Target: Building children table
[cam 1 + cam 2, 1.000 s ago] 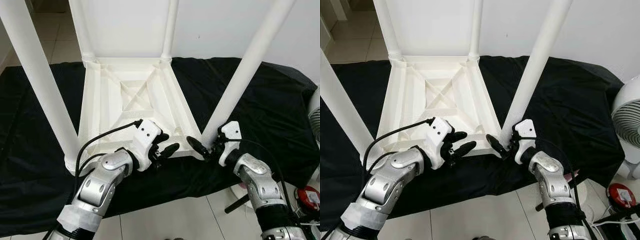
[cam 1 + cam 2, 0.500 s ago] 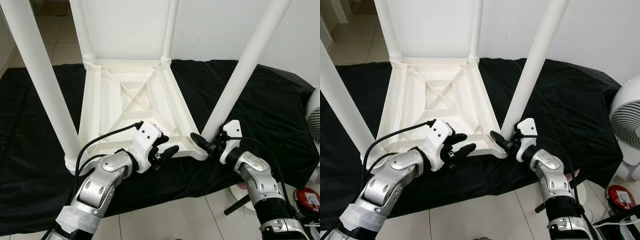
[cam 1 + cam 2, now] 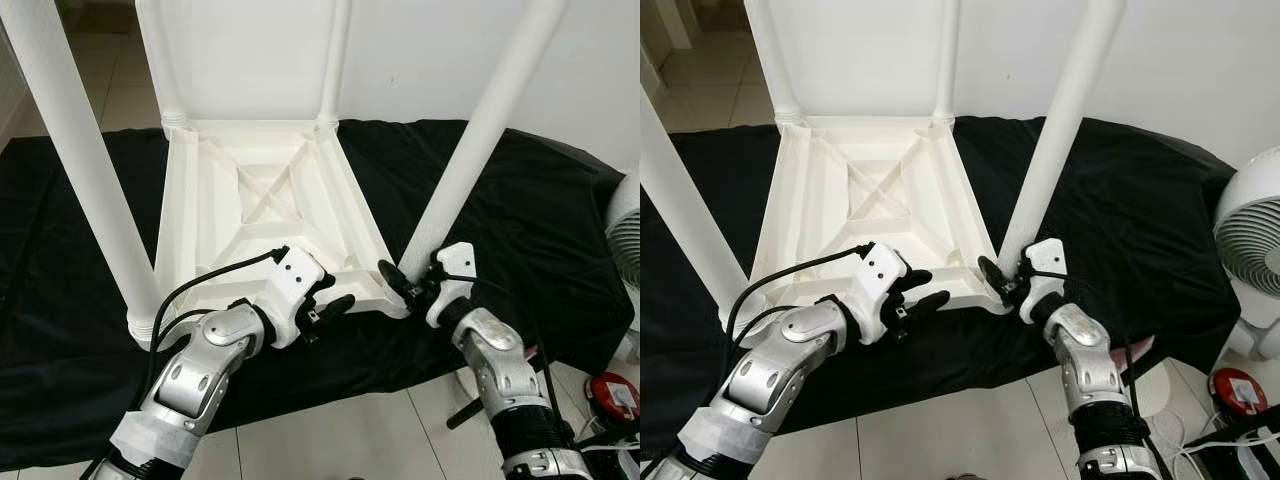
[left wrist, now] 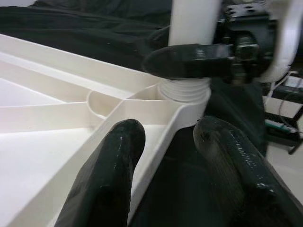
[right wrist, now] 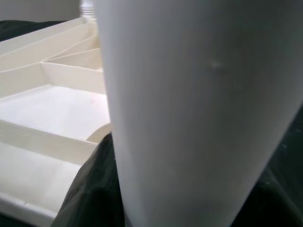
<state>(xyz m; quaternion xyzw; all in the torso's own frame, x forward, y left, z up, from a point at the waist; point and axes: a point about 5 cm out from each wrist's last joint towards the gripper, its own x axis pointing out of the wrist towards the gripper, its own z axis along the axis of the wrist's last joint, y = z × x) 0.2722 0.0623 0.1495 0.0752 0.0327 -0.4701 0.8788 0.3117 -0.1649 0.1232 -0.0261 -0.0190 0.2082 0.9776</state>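
Observation:
A white plastic children's table (image 3: 262, 205) lies upside down on a black cloth, its four legs pointing up. My left gripper (image 3: 328, 305) is at the near rim (image 4: 156, 137), open, one finger inside the rim and one outside. My right gripper (image 3: 408, 282) is shut on the base of the near right leg (image 3: 470, 150), just above its threaded collar (image 4: 184, 92). One of its fingers (image 4: 189, 61) lies across the front of that leg. In the right wrist view the leg (image 5: 203, 109) is very close, with a black finger (image 5: 90, 189) beside it.
The black cloth (image 3: 530, 200) covers a low surface that ends just in front of me. The near left leg (image 3: 80, 170) rises at the left. A white fan (image 3: 1250, 240) and a red object (image 3: 615, 395) stand on the tiled floor at the right.
My right gripper was already around the base of the near right leg and has only shifted and turned a little. The left gripper has stayed at the near rim.

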